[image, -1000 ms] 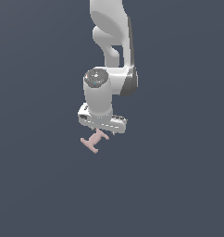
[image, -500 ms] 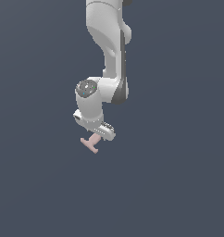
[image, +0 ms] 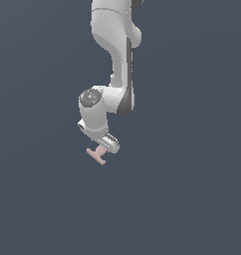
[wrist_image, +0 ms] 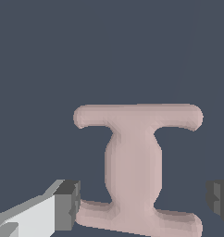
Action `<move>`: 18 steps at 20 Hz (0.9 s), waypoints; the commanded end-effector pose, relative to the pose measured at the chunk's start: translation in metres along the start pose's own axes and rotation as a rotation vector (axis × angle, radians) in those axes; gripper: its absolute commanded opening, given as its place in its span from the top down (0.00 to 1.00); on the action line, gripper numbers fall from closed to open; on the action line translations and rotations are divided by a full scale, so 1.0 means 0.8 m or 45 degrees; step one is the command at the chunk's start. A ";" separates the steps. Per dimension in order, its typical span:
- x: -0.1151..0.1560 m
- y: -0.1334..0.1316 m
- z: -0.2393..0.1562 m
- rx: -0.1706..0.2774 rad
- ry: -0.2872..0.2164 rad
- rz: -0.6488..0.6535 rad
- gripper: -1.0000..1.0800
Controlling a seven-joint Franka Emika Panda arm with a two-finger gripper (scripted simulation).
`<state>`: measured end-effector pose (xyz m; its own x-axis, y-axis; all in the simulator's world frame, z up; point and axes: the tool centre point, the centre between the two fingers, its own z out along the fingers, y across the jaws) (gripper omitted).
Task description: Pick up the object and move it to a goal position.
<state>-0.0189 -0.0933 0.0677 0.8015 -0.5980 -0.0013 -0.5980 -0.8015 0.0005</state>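
Note:
The object (image: 96,155) is a small pale pink H-shaped piece lying flat on the dark grey surface. In the wrist view (wrist_image: 132,157) it fills the middle, with two bars joined by a thick stem. My gripper (image: 104,148) hangs straight over it, partly hiding it in the exterior view. In the wrist view the gripper (wrist_image: 144,202) is open, with one dark fingertip (wrist_image: 68,205) next to an end of the nearer bar and the other fingertip (wrist_image: 219,196) standing just off the opposite end. The nearer bar lies between the fingers.
The white arm (image: 115,55) reaches down from the top of the exterior view. The plain dark grey surface (image: 192,189) runs all around. No other object shows.
The arm has swung toward the exterior view's left and the hand has turned and come down over the object. The object has stayed where it was.

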 end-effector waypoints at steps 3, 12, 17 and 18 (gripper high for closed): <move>0.000 0.000 0.004 0.000 0.001 0.000 0.04; -0.001 0.001 0.051 0.001 0.001 0.006 0.04; 0.000 0.000 0.063 0.001 0.001 0.007 0.04; 0.000 0.000 0.063 0.001 0.001 0.007 0.04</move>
<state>-0.0198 -0.0935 0.0182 0.7982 -0.6023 -0.0014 -0.6023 -0.7982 0.0008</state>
